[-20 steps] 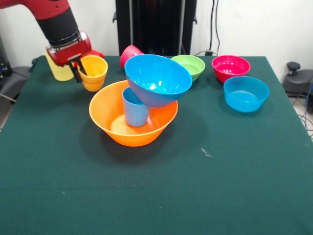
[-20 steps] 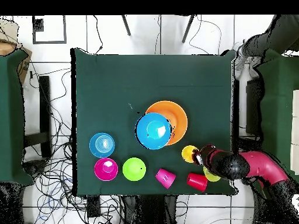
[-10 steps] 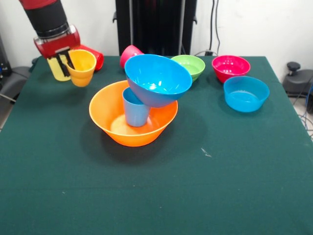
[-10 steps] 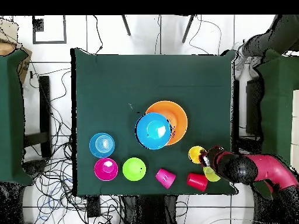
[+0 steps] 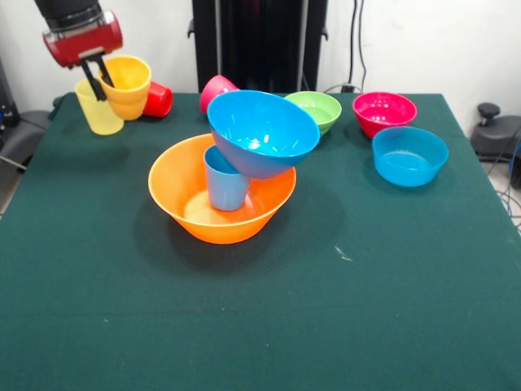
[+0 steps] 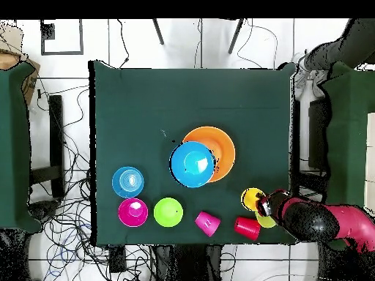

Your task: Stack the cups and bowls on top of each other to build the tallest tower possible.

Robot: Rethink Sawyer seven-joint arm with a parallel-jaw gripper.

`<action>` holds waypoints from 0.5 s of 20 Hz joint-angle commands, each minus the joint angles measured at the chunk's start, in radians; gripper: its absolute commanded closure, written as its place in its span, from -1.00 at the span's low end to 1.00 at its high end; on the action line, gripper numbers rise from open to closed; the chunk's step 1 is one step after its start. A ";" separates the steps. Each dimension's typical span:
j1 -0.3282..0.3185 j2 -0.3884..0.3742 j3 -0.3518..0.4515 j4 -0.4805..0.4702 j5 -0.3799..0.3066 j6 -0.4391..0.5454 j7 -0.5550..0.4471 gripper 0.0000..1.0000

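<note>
Pincer [image 5: 101,75]: clamped on the orange cup [image 5: 126,85] rim, cup held upright above the worktop [image 5: 260,326] far corner, in front of the yellow cup [image 5: 98,110] and red cup [image 5: 159,99].
Tower: large orange bowl [image 5: 187,204] holding the light blue cup [image 5: 224,186], large blue bowl [image 5: 264,130] tilted on top.
Green bowl [image 5: 321,106], magenta bowl [image 5: 383,110], small blue bowl [image 5: 409,155]: apart, on the worktop.

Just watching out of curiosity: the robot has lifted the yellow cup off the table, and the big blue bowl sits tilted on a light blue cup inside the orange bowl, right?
Not quite: the gripper holds the orange cup, not the yellow cup, which stands on the table behind it, as the front view shows. The big blue bowl does sit tilted on the light blue cup inside the orange bowl.
</note>
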 commanded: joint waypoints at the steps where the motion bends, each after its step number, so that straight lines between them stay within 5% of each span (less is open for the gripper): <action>1: -0.012 -0.075 0.109 0.103 0.077 0.046 -0.245 1.00; 10: -0.047 -0.110 0.172 0.118 0.108 0.025 -0.223 1.00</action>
